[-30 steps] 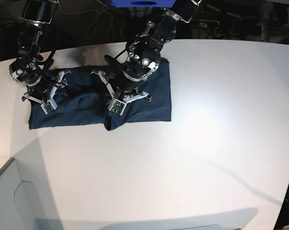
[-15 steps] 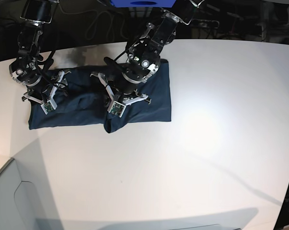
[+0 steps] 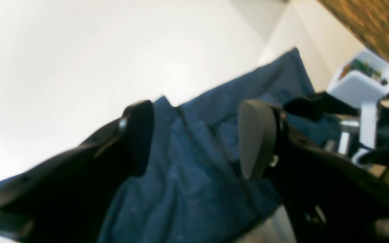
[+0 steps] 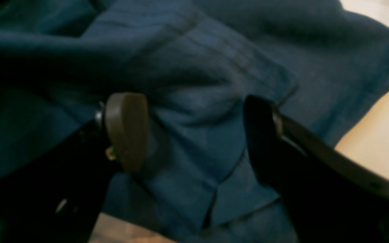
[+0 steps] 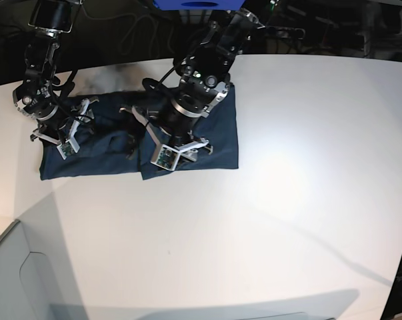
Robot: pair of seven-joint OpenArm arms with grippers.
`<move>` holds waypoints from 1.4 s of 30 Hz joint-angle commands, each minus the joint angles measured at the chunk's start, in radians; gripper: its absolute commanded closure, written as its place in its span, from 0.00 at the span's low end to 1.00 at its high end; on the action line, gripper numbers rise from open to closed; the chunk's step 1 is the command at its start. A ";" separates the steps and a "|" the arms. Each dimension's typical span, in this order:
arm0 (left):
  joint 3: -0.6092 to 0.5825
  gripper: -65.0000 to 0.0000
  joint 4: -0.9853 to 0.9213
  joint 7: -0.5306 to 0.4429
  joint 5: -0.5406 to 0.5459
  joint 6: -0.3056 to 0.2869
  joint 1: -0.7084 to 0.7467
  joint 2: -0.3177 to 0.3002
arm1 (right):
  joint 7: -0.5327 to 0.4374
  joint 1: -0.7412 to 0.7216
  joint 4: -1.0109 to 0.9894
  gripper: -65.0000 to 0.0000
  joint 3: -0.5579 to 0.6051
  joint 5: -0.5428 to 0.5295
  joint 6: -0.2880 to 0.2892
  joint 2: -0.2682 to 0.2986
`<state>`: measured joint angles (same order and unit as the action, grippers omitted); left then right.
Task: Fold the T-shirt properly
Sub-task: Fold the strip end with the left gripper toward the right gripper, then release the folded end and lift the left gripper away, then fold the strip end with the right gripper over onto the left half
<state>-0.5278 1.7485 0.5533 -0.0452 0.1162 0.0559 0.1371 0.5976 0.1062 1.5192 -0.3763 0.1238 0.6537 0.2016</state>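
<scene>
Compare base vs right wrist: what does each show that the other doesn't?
Base only: the whole white table, both arms, the left claw open over the T-shirt's middle, and the shirt's full outline as a long, partly folded strip.
Right wrist only: close detail of creases and a stitched hem between the claw's fingers.
Both: the navy T-shirt lying on the table, and the right claw open above it, gripping nothing.

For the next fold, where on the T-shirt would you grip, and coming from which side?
Probably the free short edge of the T-shirt on the base view's right. It lies flat in a long band on the table, and that end is clear of both arms. Come from above at its corners. Both the left gripper and right gripper stand open over cloth, holding nothing.
</scene>
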 commanded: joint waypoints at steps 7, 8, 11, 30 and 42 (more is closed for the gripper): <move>-0.001 0.42 -0.057 -0.019 0.003 -0.006 -0.008 -0.011 | -0.014 -0.010 0.145 0.34 -0.033 -0.006 0.011 0.012; 0.004 0.42 -0.048 -0.019 0.003 -0.006 -0.006 -0.015 | -0.014 -0.009 0.175 0.34 -0.056 -0.006 0.011 0.006; 0.041 0.42 0.008 -0.019 0.003 -0.005 0.023 -0.063 | -0.012 -0.015 0.220 0.33 -0.123 -0.011 0.011 -0.006; 0.679 0.41 0.182 -0.014 0.003 -0.010 0.149 -0.086 | -0.012 -0.144 -0.223 0.33 -0.339 -0.014 0.011 -0.009; 0.680 0.41 0.051 -0.019 0.009 -0.010 0.158 -0.103 | -0.012 -0.096 -0.234 0.62 -0.218 -0.014 0.011 -0.021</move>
<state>0.1535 1.7832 0.5579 -0.0399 0.1074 0.2188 0.0338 0.5228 0.0010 1.2884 -0.5980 0.0853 0.6502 0.1795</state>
